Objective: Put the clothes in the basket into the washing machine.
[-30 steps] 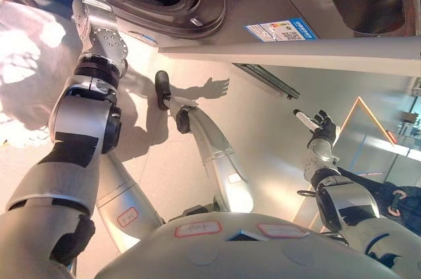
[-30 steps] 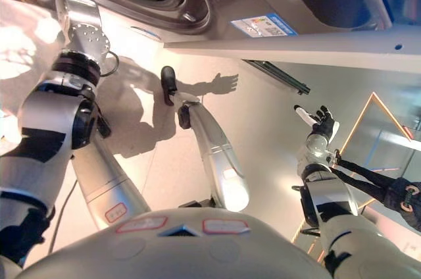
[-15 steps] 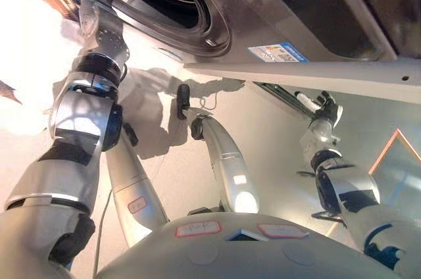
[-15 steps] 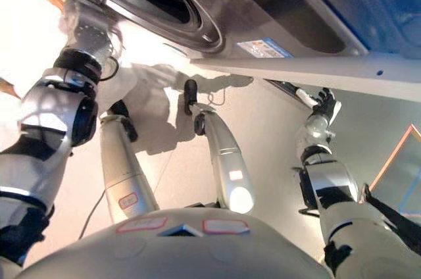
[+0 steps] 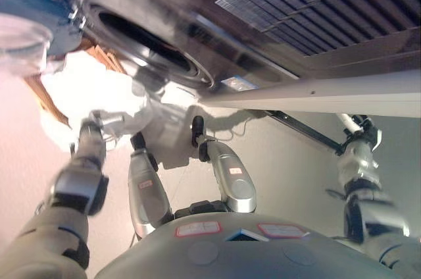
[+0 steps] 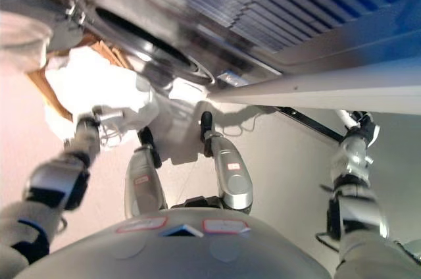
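Note:
The washing machine's round opening (image 5: 154,45) shows dark at the upper left, with its door open. Below it lies a bright heap of white clothes (image 5: 82,85), with the brown woven rim of a basket (image 5: 41,95) at its left edge. My left hand (image 5: 99,124) is at the lower edge of the white clothes, and its fingers are blurred against the cloth. My right hand (image 5: 358,133) is raised at the far right, away from the clothes, fingers partly curled and empty.
The machine's grey front panel and a pale ledge (image 5: 316,88) run across the upper right. A translucent door (image 5: 26,25) hangs at the top left. Pale floor (image 5: 289,160) lies below.
The whole view has shifted, so the camera has moved. My left arm has come out of the machine's opening and down to the white clothes. My right hand stays raised at the right.

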Controlling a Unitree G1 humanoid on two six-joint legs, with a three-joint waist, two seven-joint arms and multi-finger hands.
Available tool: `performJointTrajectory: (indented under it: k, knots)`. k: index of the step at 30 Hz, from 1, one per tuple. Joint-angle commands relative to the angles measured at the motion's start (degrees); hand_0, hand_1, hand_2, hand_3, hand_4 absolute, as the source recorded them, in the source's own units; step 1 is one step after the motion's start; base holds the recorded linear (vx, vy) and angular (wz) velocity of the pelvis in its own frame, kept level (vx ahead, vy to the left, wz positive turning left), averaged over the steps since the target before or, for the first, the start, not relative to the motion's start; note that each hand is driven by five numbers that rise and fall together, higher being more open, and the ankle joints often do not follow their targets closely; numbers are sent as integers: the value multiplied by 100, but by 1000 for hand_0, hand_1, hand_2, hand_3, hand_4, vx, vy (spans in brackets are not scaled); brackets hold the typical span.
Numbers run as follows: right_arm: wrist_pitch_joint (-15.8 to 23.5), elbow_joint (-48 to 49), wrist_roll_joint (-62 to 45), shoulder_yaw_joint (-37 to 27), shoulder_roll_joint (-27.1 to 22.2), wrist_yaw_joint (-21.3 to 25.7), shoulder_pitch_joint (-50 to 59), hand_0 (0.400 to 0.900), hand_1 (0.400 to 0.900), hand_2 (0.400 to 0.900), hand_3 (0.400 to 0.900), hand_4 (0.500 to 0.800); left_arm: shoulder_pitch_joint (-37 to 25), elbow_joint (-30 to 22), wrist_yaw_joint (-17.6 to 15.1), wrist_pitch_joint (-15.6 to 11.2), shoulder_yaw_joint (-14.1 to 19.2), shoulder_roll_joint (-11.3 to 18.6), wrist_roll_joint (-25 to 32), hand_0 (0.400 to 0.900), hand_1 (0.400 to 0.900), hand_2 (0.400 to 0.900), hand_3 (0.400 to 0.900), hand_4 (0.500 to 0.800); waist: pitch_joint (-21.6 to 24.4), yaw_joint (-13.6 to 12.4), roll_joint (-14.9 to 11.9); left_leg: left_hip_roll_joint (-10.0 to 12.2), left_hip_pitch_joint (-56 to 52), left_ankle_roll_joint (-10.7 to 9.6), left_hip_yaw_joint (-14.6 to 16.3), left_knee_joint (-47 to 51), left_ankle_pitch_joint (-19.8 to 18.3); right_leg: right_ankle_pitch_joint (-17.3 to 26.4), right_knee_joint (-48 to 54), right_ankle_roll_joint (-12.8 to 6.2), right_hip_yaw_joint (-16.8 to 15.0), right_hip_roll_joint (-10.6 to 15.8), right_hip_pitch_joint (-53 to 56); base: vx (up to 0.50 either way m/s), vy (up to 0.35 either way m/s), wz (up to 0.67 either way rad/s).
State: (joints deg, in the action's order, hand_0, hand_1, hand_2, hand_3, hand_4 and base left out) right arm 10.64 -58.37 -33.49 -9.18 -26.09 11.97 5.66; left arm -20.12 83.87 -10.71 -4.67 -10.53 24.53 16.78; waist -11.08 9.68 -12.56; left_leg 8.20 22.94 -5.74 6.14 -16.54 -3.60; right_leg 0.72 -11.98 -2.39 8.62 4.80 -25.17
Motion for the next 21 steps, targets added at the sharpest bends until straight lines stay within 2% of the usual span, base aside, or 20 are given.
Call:
performJointTrajectory:
  k: [1,4,6,10,12,13,15,17,21]
  knots:
    - [185,-337,319,98,-25,-113,-251,900,900,900,900,800,265,28,112,-309,121,-482,-263,900,900,900,900,800,286,-168,466,52,-164,-39,-215,645,750,351,180,-294,131,-44,302,124,22,13]
    - [105,-641,468,123,113,-225,-314,900,900,900,900,800,821,-121,217,-396,227,-659,-274,900,900,900,900,800,326,-368,655,-23,-644,-17,-187,974,835,367,423,-338,89,-20,751,101,10,9]
    - [66,-780,526,178,226,-265,-365,900,900,900,900,800,1079,-262,196,-454,115,-746,-503,900,900,900,900,800,442,-456,741,-78,-846,-6,-199,1174,908,404,608,-381,76,14,965,107,-24,12]
    - [-33,-1129,734,256,426,-414,-454,900,900,900,900,800,1526,-212,449,-431,97,-1010,-680,900,900,900,900,800,743,-614,945,-171,-1389,-4,-166,1613,996,485,986,-497,64,94,1470,129,-5,9]
    - [-67,-1270,789,273,461,-457,-459,900,900,900,900,800,1602,-177,478,-414,166,-1073,-694,900,900,900,900,800,796,-655,989,-189,-1579,0,-144,1736,1007,494,1067,-519,69,110,1632,139,-3,10]
    - [-144,-1478,967,329,522,-533,-450,900,900,900,900,800,1734,-130,608,-354,180,-1182,-751,900,900,900,900,800,936,-716,1065,-227,-1779,11,-119,1897,1015,490,1155,-560,83,151,1831,120,5,7]
    - [-181,-1544,1085,390,545,-577,-455,900,900,900,900,800,1784,-132,667,-324,140,-1213,-857,900,900,900,900,800,974,-731,1111,-253,-1899,13,-108,2011,1044,483,1170,-575,92,174,1930,98,16,8]
    - [-270,-1656,1388,637,673,-698,-469,900,900,900,900,800,1838,-104,687,-266,-17,-1239,-1236,900,900,900,900,800,1096,-727,1210,-286,-2055,7,-90,2154,1038,418,1158,-599,85,224,2074,56,27,10]
    - [-298,-1756,1508,714,751,-757,-464,900,900,900,900,800,1842,-116,680,-247,-108,-1236,-1467,900,900,900,900,800,1136,-742,1263,-340,-2206,41,-65,2154,1005,388,1178,-633,91,273,2258,41,5,3]
